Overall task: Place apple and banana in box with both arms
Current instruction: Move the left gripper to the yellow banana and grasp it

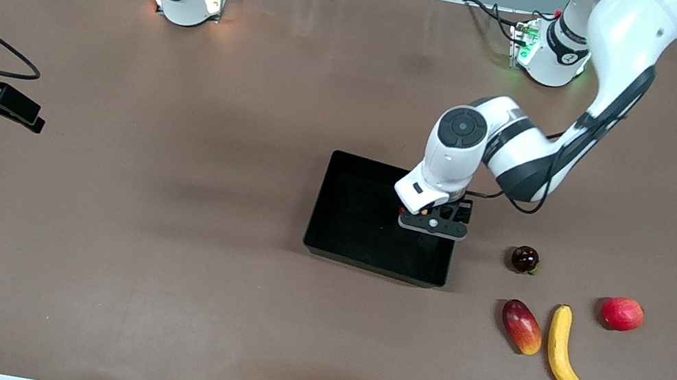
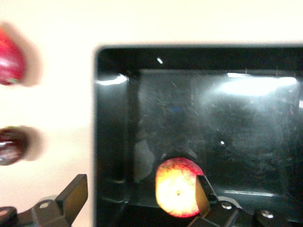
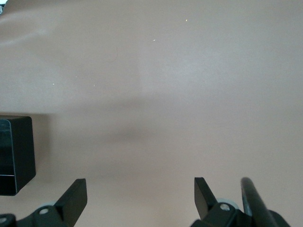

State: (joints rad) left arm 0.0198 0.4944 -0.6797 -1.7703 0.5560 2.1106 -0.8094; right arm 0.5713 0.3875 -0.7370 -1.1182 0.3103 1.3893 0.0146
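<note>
The left gripper (image 1: 433,223) hangs wide open over the box (image 1: 334,217), the apple (image 2: 177,187) lying inside – it should lift straight up, clear of the wall, then go for the banana (image 1: 565,348); the right gripper (image 3: 137,194) waits, also wide open, over bare surface (image 1: 159,256)

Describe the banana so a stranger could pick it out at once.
Start at the black box mid-table, then look toward the left arm's end, nearer the front camera. The banana lies between a mango and a pink-red fruit: the only long, curved, all-yellow one.
</note>
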